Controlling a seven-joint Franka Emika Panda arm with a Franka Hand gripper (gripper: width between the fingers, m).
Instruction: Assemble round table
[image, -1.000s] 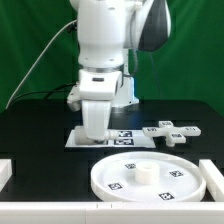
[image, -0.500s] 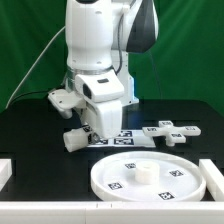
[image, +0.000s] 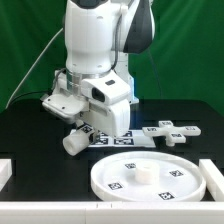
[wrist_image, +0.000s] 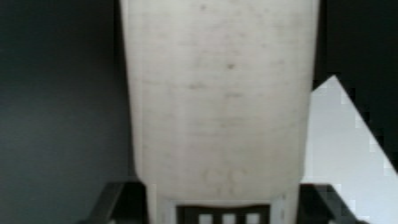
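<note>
Between the fingers (wrist_image: 121, 205), which were closed on it, the leg (image: 76, 139) was held low over the bench (image: 30, 140). Its long axis was tilted, nearer to lying than to standing. The free end was pointed away from the fingers, toward the exterior view's left and slightly downward.

The round disc (image: 110, 180) was laid flat on the bench below the fingers and nearer the camera, with its small central boss (image: 143, 172) facing up. It was judged that the leg would have to be turned upright before its end could be brought to that boss. The lobed foot (image: 170, 131) was seen off to the side of the fingers, toward the exterior view's right and apart from the round disc. The marker board (image: 120, 140) was partly covered beneath the fingers.

In the wrist view the leg was shown lengthwise and its far end was cut off. In the exterior view the fingertips were partly in sight at the leg. Whether the leg's lower end touched the bench could not be told.
</note>
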